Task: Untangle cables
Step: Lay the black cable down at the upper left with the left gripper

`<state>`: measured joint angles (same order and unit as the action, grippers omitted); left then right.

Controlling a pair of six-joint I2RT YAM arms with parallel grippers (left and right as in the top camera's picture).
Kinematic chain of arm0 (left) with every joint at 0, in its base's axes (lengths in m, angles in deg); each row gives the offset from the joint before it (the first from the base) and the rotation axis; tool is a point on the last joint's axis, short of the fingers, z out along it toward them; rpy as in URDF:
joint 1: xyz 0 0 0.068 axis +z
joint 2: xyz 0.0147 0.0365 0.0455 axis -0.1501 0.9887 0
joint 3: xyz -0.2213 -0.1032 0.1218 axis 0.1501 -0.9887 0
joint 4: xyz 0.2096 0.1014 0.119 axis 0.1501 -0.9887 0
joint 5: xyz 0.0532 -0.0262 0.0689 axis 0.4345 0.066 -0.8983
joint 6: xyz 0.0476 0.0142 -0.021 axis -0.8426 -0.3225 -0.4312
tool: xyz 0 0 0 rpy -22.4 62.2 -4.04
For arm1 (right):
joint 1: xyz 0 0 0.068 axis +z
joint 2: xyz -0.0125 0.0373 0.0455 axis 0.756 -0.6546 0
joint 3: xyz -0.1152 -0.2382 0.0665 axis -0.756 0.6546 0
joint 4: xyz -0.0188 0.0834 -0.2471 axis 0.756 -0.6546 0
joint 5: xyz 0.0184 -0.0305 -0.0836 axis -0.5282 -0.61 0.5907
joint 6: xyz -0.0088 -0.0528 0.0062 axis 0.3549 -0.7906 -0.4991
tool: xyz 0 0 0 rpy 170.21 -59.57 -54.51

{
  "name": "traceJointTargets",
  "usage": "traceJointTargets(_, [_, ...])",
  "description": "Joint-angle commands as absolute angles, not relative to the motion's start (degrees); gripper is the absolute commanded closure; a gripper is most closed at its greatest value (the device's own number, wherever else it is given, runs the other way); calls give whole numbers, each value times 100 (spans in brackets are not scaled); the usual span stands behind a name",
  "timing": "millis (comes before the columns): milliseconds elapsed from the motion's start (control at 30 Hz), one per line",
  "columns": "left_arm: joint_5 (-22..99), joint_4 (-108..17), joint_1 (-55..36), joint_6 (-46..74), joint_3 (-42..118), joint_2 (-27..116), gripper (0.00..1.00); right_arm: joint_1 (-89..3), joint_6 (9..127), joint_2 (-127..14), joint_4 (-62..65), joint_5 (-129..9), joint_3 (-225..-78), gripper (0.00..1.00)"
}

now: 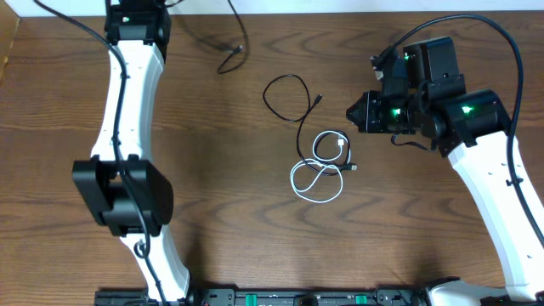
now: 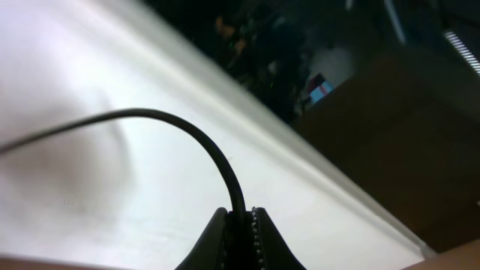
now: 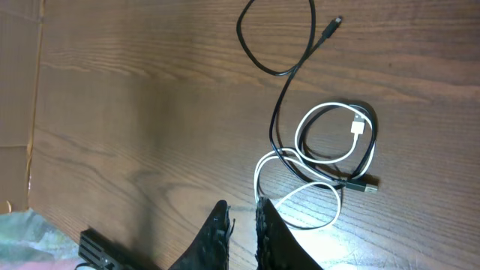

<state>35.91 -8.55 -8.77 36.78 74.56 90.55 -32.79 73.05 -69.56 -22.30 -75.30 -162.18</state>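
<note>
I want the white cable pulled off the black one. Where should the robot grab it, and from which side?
Probably the lower loop of the white cable, from straight above with the right gripper. That stretch lies flat on the bare table, clear of the black cable that hugs its upper ring.

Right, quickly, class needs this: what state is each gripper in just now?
Left gripper: shut on a black cable.
Right gripper: shut, holding nothing.
</note>
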Motion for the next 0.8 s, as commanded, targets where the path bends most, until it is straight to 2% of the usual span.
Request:
traceJointTargets(0, [3810,-842,-657,3617,7624,9199,93,-3251,7235,-6866,-2260,-7480,-16181,91])
traceJointTargets(133, [3525,-1452,-268,2854,7624,9317,93,-3251,7235,-6870,-2332,-7478,-16078,93])
traceJointTargets(233, [2839,-2252,161,1855,7624,9341,93,-3251,7224,-6870,-2363,-7412,-15956,94])
traceJointTargets(267, [2599,-2482,299,1531,7622,9341,84,-3251,7161,-6870,-2367,-7373,-15916,94])
traceJointTargets(300, [2369,-2696,432,1247,7613,9344,63,-3251,7104,-6870,-2372,-7340,-15877,94])
traceJointTargets(333, [2181,-2897,552,959,7611,9346,56,-3251,7108,-6870,-2378,-7314,-15842,94])
traceJointTargets(367, [1915,-3168,736,528,7602,9365,56,-3251,7108,-6870,-2383,-7314,-15798,94])
traceJointTargets(400, [1707,-3369,869,283,7602,9389,51,-3251,7110,-6870,-2383,-7316,-15781,94])
traceJointTargets(433, [1539,-3526,976,146,7602,9405,29,-3251,7110,-6870,-2383,-7316,-15768,94])
traceJointTargets(467, [1372,-3688,1090,52,7602,9431,14,-3251,7110,-6870,-2387,-7316,-15768,94])
traceJointTargets(500, [1263,-3865,1221,-42,7602,9453,7,-3251,7110,-6870,-2387,-7318,-15768,94])
traceJointTargets(767, [1237,-4947,1879,-125,7595,9483,8,-3251,7119,-6870,-2381,-7334,-15768,93])
